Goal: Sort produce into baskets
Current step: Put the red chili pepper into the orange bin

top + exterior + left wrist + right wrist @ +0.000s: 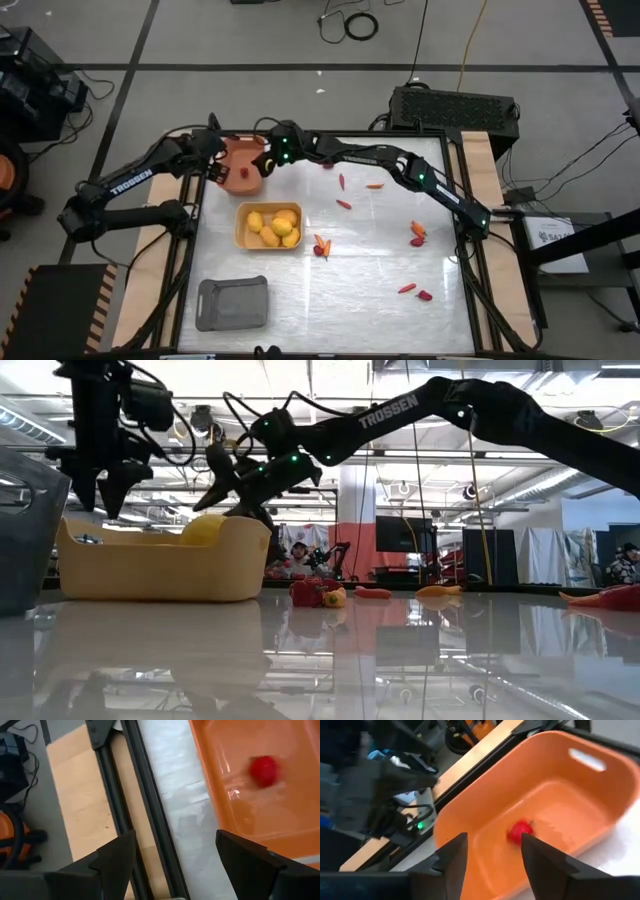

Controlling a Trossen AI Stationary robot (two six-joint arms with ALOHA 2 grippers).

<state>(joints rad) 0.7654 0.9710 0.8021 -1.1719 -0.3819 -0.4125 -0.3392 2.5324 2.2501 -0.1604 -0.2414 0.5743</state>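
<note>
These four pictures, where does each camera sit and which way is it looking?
High view: overhead, straight down; both arms, salmon basket, yellow basket, grey basket.
Low view: table height, level across; both arms from the side.
Left wrist view: over the salmon basket's edge; left gripper open.
Right wrist view: above that basket; right gripper open.
Both wrist views share the red berry.

A red berry (520,830) lies in the salmon-orange basket (570,795). The yellow basket (243,236) holds yellow-orange fruits (272,227). The third basket (232,302) is grey. Red and orange peppers (343,204) dot the pale table (370,280).
</note>
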